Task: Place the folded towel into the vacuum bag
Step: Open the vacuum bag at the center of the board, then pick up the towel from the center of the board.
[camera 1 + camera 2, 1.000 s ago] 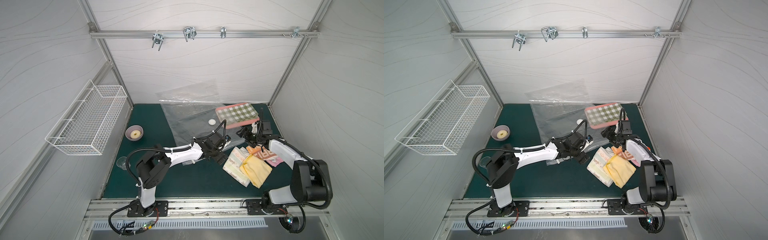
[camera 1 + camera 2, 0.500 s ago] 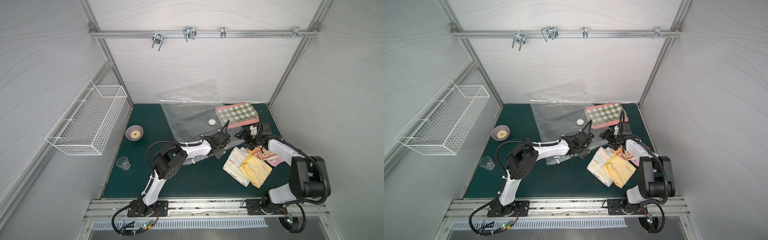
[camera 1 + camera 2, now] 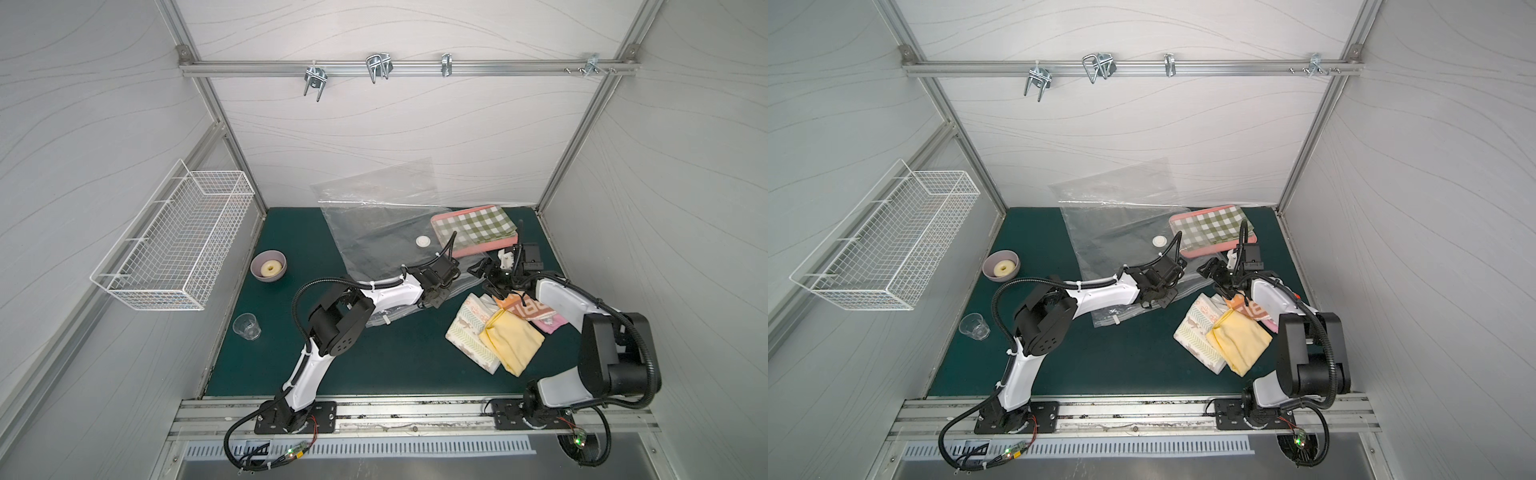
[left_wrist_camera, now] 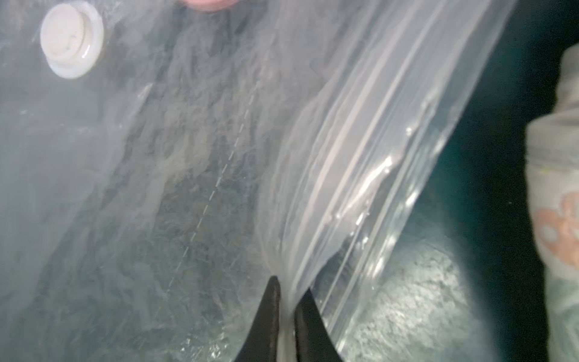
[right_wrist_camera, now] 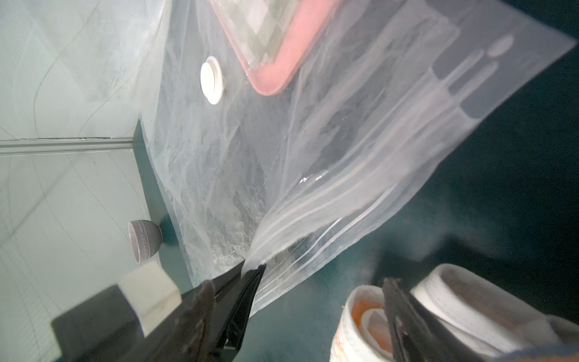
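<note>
Mat (image 3: 395,365) colour?
Dark green, white walls round it. Towels (image 3: 511,340) stacked by the right arm, outside the bag (image 3: 374,232). Bowl (image 3: 254,266) holds a ring (image 3: 270,268).
Fingers?
Left gripper (image 4: 289,301) pinches the bag near its zip edge. Right gripper (image 3: 486,280) is spread wide above the towels. The bag's far end climbs the back wall, and the tray (image 3: 446,218) corner blurs through the plastic.

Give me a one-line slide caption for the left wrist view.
Left gripper shut on the vacuum bag near its zip edge, with the round white valve and a folded towel in view.
</note>
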`<state>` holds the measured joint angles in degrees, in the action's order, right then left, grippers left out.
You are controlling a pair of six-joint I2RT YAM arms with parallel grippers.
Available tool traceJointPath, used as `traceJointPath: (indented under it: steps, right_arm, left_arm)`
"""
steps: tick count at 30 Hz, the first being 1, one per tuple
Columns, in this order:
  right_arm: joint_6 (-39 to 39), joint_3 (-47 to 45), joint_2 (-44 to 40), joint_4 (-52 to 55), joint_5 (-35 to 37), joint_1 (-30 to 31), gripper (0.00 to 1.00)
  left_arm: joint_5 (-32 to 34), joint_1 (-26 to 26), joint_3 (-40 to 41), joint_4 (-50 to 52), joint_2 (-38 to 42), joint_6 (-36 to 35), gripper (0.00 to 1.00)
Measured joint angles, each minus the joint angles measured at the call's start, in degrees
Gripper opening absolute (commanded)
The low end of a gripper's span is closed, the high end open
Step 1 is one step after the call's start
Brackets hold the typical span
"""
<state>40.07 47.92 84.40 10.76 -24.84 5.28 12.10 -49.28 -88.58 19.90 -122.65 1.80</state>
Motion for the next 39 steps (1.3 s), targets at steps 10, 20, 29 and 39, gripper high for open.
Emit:
traceJointPath:
  steps: [10,20,29,39]
  right_arm:
    - [-2.08,0.0,-0.7,0.02,-0.35,0.26,0.85]
    - [-0.42,-0.39,-5.66,1.44,3.67,4.26,0.85]
    - [-0.52,-2.71,-20.39,17.62,15.06,16.06,0.87]
    - [0.9,-10.78,-26.01,34.27,24.74,20.24,0.92]
  left_arm:
    - [-8.35,9.94,4.0,3.06,10.12,10.86,0.0]
    - [-11.96,12.28,6.4,4.87,17.46,17.16,0.0]
    - [-12.37,12.17,9.51,5.55,17.07,19.91,0.0]
    - [-13.05,12.81,10.29,5.53,16.5,22.67,0.0]
